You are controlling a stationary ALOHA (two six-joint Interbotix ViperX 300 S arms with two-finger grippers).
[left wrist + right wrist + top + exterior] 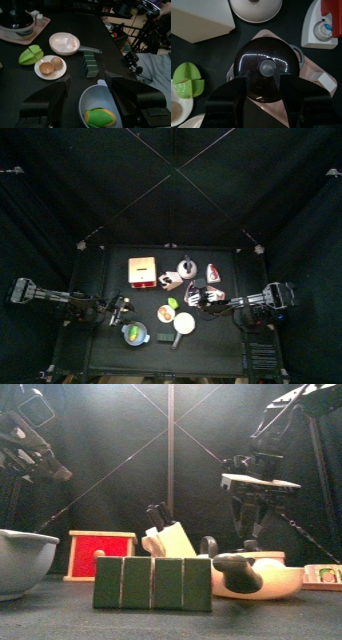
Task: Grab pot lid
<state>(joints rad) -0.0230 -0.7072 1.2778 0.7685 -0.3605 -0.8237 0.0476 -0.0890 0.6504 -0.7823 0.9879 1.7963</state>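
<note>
A: Where is the pot lid (264, 67)?

B: It sits on its white pot, which stands on a pinkish tray (319, 75) toward the right side of the tabletop (94, 343). It is dark glass with a round knob in the middle.

A: And the right end effector (263, 85)?

B: It hangs directly above the lid, its 2 jaws spread wide, 1 on each side of the knob. In the right wrist view nothing is gripped; I cannot tell if the jaws touch the glass.

A: What about the left end effector (87, 92)?

B: It hovers over the left front part of the tabletop, jaws released and apart, holding nothing. Below it is a grey bowl (90, 100) with a green and yellow object inside.

A: What else lies around?

B: Just beside the tray, the right wrist view shows a white box (198, 22), a white domed lid (256, 8) and a green sliced fruit (188, 82). The left wrist view shows a plate with 2 brown eggshell halves (49, 66), a white pan (65, 43) with a grey handle, and a dark green block (89, 64). In the front view a red and cream box (100, 552) stands behind that block.
</note>
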